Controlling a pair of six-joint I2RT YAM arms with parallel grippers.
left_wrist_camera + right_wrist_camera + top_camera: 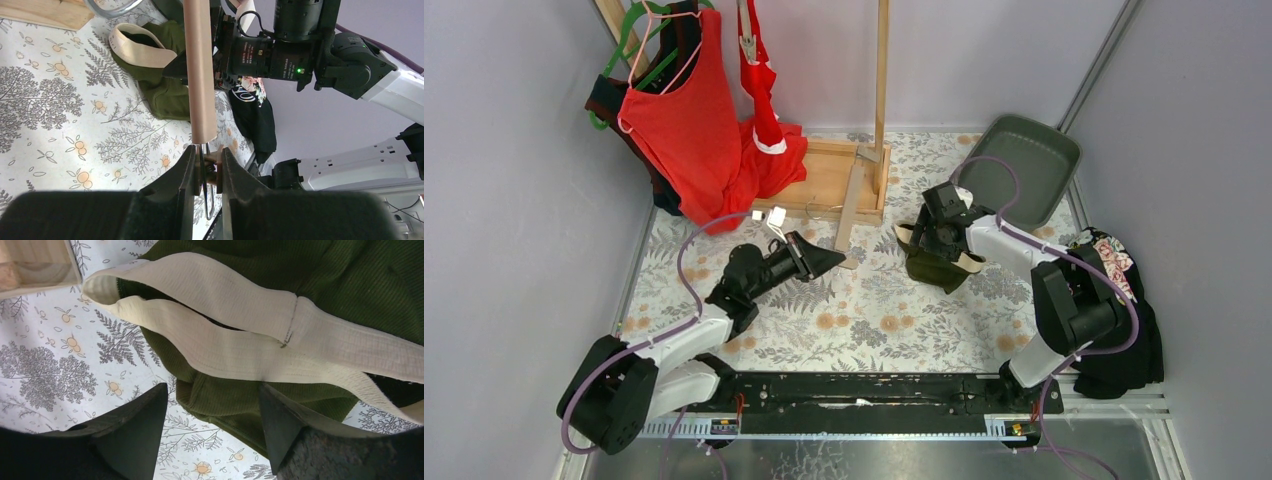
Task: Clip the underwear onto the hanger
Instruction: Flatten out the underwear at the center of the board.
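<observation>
Pinching almost closed, my left gripper (pixel 207 159) holds a small tan clip (pixel 213 172) with a wire loop, just below the end of a pale bar (pixel 200 75). My right gripper (pixel 210 427) stands wide, its jaws either side of a fold of the green briefs (pixel 350 285), just under their cream waistband (pixel 240 347). I cannot tell whether the fingers touch the cloth. Those briefs lie crumpled on the table (pixel 874 320), right of centre and to the right of the left gripper.

The red briefs (pixel 762 95) hang at the far side over the wooden rack (pixel 824 180), beside a red tank top (pixel 679 125). The table wears a fern-and-flower print. A grey tray (pixel 1024 160) sits in the far right corner, and a black cloth (pixel 1129 330) is heaped at the right edge. Plain grey walls (pixel 514 200) close in around it all.
</observation>
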